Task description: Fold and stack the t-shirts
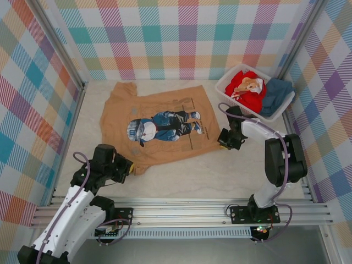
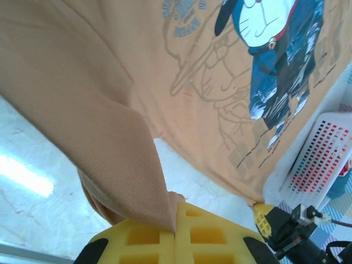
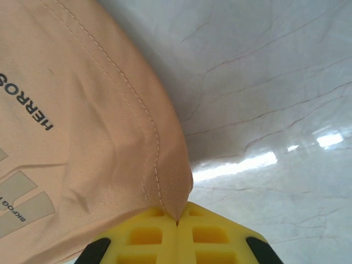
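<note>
Plaid walls round a pale marbled bench (image 1: 220,176), seen from above. Spread flat at its middle, print up: tan-brown t-shirt (image 1: 159,118). Pinched at the near left corner by left claw (image 1: 131,166), at the near right hem corner by right claw (image 1: 221,140). Far right, white basket (image 1: 226,88) holding red t-shirt (image 1: 245,88) and dark teal t-shirt (image 1: 278,93). Left wrist: yellow fingers (image 2: 165,242) clamped together on a bunched tan fold, cartoon print beyond. Right wrist: yellow pads (image 3: 143,239) closed tight on the stitched hem corner, bare bench beside.
</note>
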